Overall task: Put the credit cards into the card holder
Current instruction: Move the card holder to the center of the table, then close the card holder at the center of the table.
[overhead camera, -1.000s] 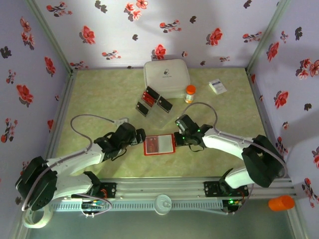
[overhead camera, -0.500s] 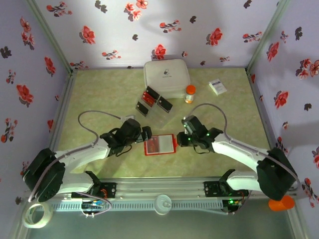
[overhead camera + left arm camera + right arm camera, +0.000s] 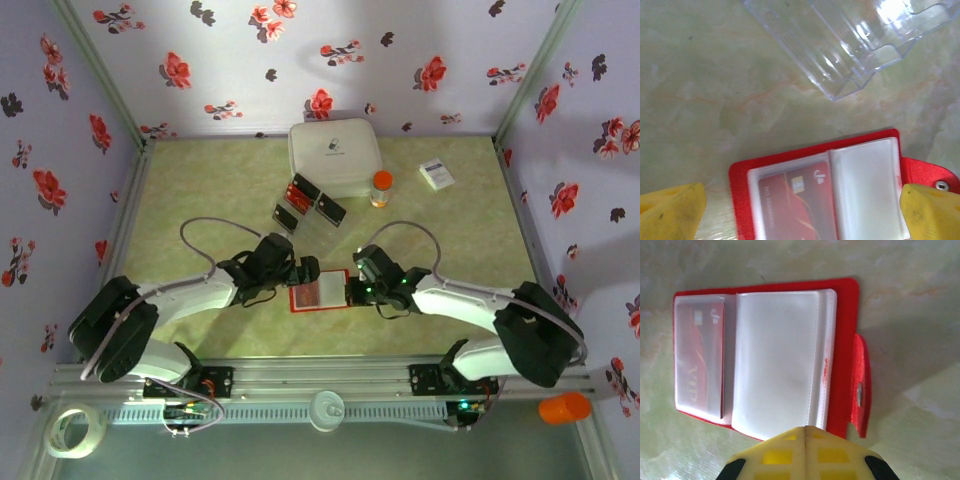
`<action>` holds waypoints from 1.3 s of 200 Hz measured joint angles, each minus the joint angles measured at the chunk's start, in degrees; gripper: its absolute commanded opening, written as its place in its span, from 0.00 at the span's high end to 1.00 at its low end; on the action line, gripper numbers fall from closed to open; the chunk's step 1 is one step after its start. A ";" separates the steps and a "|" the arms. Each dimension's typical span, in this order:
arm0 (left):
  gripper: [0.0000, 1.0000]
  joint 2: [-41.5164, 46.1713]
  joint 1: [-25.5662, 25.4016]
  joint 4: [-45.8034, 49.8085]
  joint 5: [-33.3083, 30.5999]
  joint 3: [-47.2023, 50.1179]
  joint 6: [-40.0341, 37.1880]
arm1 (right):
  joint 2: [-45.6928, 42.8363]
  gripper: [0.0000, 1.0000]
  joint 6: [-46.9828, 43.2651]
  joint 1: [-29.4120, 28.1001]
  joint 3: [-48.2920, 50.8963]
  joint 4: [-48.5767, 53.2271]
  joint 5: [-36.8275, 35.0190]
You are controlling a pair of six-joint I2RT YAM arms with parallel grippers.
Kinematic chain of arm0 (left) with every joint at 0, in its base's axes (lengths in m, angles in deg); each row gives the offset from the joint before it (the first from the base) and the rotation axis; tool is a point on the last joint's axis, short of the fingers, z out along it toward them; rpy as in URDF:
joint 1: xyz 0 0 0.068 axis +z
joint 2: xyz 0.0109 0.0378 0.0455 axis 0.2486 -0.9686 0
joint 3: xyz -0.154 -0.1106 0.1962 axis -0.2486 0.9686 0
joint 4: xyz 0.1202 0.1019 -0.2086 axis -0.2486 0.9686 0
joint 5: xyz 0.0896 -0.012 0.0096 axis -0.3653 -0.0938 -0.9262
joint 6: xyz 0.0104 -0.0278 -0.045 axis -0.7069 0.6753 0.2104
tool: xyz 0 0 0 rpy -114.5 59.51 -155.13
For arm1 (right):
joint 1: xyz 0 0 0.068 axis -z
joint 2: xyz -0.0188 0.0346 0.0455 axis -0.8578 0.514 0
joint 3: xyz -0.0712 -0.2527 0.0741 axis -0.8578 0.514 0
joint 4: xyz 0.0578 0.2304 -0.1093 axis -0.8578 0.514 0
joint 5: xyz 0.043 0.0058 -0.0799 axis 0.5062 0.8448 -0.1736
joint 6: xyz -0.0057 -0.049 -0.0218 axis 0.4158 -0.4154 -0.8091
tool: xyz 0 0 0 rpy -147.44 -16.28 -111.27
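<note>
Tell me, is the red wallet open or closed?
Open. The wallet lies spread flat, its inside facing up, with one red card tucked in.

Left wrist view: the bottom edge cuts off the card holder point(image 3: 865, 185) and its 1 credit card point(image 3: 795, 205), whose print is too blurred to read.

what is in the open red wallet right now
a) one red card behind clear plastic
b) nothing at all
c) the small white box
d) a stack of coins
a: the wallet lies open and one red card shows behind its clear plastic, while the pocket beside it looks empty.
</note>
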 measured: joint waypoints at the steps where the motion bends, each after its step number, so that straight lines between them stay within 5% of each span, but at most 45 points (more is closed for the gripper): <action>1: 0.00 0.00 0.00 -0.07 0.02 0.00 0.00 | 0.15 0.99 0.07 -0.02 0.00 -0.09 0.00; 260: 0.00 -6.84 -0.02 -5.38 0.04 0.83 -0.87 | 3.43 1.00 2.36 -0.13 3.37 -7.34 -2.12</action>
